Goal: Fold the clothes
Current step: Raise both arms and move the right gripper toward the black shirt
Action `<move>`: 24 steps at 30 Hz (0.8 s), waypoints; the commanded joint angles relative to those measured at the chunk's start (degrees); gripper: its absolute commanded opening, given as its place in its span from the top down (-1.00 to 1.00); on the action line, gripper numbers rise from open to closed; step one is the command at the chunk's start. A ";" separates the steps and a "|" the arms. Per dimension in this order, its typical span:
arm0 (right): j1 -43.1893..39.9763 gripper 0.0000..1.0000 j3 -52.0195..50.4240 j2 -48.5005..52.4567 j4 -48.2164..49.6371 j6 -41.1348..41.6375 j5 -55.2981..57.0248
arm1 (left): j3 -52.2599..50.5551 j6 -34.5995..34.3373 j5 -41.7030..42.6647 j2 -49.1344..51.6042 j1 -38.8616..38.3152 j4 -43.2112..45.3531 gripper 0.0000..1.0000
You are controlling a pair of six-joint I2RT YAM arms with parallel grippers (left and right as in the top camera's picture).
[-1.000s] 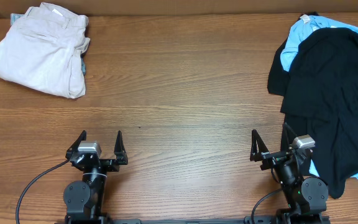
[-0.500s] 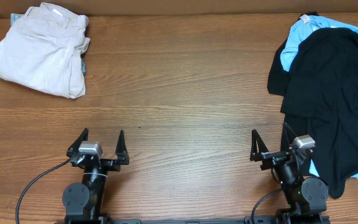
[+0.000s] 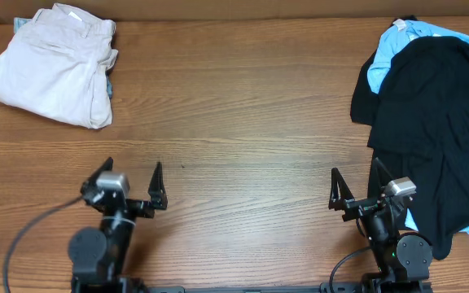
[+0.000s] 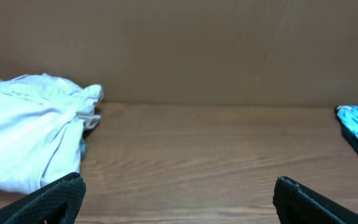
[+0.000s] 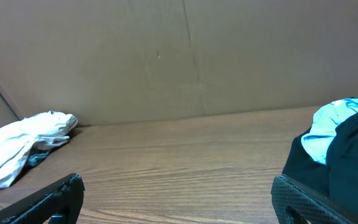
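Left tool (image 3: pixel 133 171) has been shifted slightly since the earlier frame, its fingers spread open above the bench (image 3: pixel 243 122). Right tool (image 3: pixel 355 177) is unmoved and likewise open. Black T-shirt (image 3: pixel 442 122) is heaped over light blue tee (image 3: pixel 379 69) at the right edge.

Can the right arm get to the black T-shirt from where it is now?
Probably yes. The black T-shirt lies just to the side of the open, empty right claw, its lower part close alongside, with nothing in between.
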 commanded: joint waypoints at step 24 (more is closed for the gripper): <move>-0.48 -1.00 56.76 52.74 -31.95 -3.50 1.27 | 45.09 1.99 1.62 44.39 -0.11 -24.70 -1.00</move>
